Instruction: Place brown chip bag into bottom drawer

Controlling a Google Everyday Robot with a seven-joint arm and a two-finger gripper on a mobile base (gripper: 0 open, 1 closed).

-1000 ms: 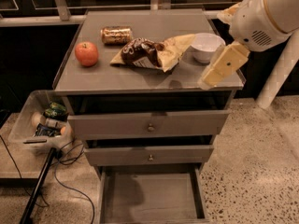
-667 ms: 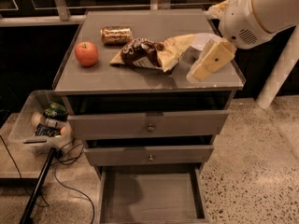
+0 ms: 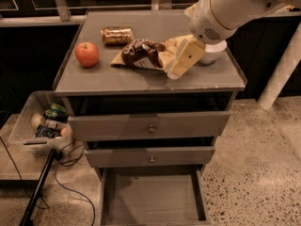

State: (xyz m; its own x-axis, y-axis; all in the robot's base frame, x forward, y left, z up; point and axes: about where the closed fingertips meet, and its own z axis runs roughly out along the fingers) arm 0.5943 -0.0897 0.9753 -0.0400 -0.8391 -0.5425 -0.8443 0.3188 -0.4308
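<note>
I've swung gripper (image 3: 178,65) left, now upper-centre at right end of brown chip bag (image 3: 140,53), hovering above it; open/closed can't tell. Grasp next; bottom drawer (image 3: 150,202) open.

Desk (image 3: 94,81) count
One apple (image 3: 87,54), can (image 3: 117,35), brown chip bag (image 3: 141,54), bowl (image 3: 214,53); three drawers (image 3: 150,157); one claw (image 3: 178,67) (at the bag's right end).

The arm (image 3: 244,4) enters from the upper right corner, a thick white limb slanting down and to the left. Its rounded wrist housing (image 3: 209,22), with a small vent grille on its face, hangs above the right part of the tabletop (image 3: 94,81). From it the cream-coloured gripper (image 3: 181,62) juts downward and left, tilted, its tip well above the tabletop's middle right.
</note>
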